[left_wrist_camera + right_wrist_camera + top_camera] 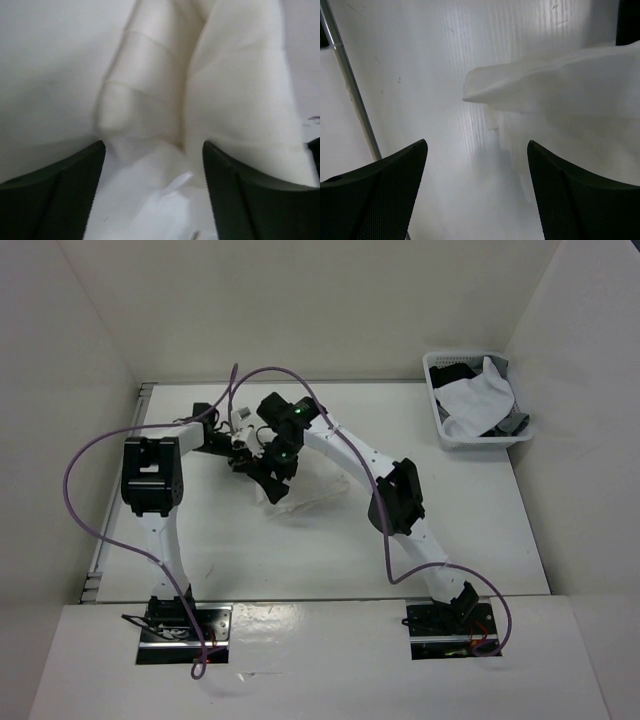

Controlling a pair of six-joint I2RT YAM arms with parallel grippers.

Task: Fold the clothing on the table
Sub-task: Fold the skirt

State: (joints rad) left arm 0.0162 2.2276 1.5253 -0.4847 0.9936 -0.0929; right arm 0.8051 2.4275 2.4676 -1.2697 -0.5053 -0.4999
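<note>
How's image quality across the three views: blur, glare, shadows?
Top external: sharp, evenly lit, but the white clothing barely separates from the white table. Left wrist: soft focus, clothing fills the frame close up, fingers nearly black. Right wrist: glare streaks on the table up top, soft shadow under the clothing's edge, rail fairly crisp.

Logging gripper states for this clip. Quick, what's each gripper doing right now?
Left gripper: open, fingers apart at the clothing, gripping nothing.
Right gripper: open, empty, above the table.
</note>
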